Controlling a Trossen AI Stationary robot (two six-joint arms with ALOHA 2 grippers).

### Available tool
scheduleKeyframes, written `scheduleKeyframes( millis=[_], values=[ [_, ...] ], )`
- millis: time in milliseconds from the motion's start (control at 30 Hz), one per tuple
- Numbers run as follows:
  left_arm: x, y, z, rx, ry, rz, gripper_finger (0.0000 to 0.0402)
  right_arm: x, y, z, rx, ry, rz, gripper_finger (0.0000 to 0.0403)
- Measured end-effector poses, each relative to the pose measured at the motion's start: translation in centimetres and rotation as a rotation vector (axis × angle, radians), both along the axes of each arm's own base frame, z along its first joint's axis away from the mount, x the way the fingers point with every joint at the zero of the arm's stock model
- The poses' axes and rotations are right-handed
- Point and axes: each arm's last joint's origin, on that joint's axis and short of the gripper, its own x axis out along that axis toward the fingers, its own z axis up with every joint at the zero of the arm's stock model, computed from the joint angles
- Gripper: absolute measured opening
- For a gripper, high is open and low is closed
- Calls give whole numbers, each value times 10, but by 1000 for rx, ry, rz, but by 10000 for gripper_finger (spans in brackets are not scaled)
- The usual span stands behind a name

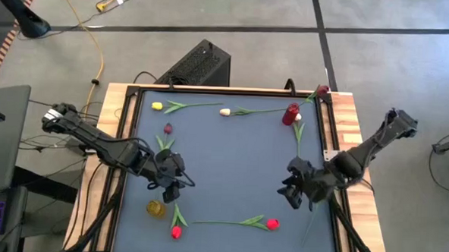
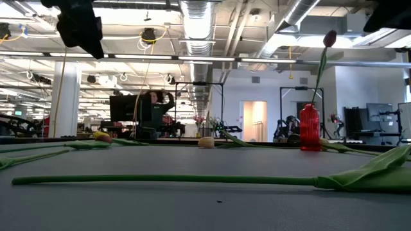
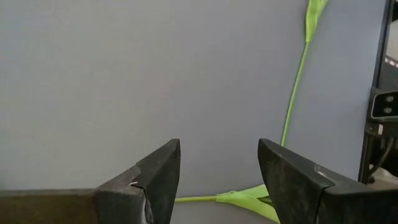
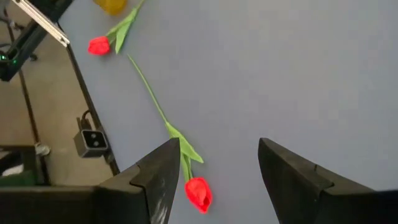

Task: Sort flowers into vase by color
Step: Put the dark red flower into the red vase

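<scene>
Several tulips lie flat on the grey mat. A yellow one (image 1: pixel 157 105) and a cream one (image 1: pixel 225 111) are near the far edge, a dark red one (image 1: pixel 168 128) is at the left, and two red ones (image 1: pixel 176 232) (image 1: pixel 272 224) are near the near edge. A red vase (image 1: pixel 290 114) stands at the far right with a dark red tulip (image 2: pixel 329 38) upright in it. A small yellow vase (image 1: pixel 155 208) stands near-left. My left gripper (image 1: pixel 172 186) hovers open just beyond the yellow vase. My right gripper (image 1: pixel 292 186) hovers open beyond the red tulip (image 4: pixel 198 193) near the near edge.
A white-headed tulip (image 1: pixel 298 118) lies beside the red vase, its stem pointing to the near edge. Black rails and a wooden border (image 1: pixel 346 124) frame the mat. The mat's middle (image 1: pixel 230 164) is bare. A person (image 2: pixel 154 106) is far off in the room behind.
</scene>
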Motion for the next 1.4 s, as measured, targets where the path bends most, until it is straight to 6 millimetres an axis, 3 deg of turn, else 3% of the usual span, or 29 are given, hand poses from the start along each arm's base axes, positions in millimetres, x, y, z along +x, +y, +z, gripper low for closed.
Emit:
scheduleKeyframes(
  millis=[167,467,833,1200,1400],
  values=[
    [-5,0,-3,-39,41,120,203,-1,10,-1,-56,-56,-12,244],
    [-17,22,-11,-115,193,560,203,4,15,0,-76,-95,46,244],
    [-23,36,-14,-144,297,704,203,4,16,0,-134,-100,136,244],
    [-34,53,-51,-106,403,793,203,14,3,0,-157,-92,94,244],
    [-37,60,-83,-195,424,790,203,17,-2,0,-150,-80,93,244]
  ],
)
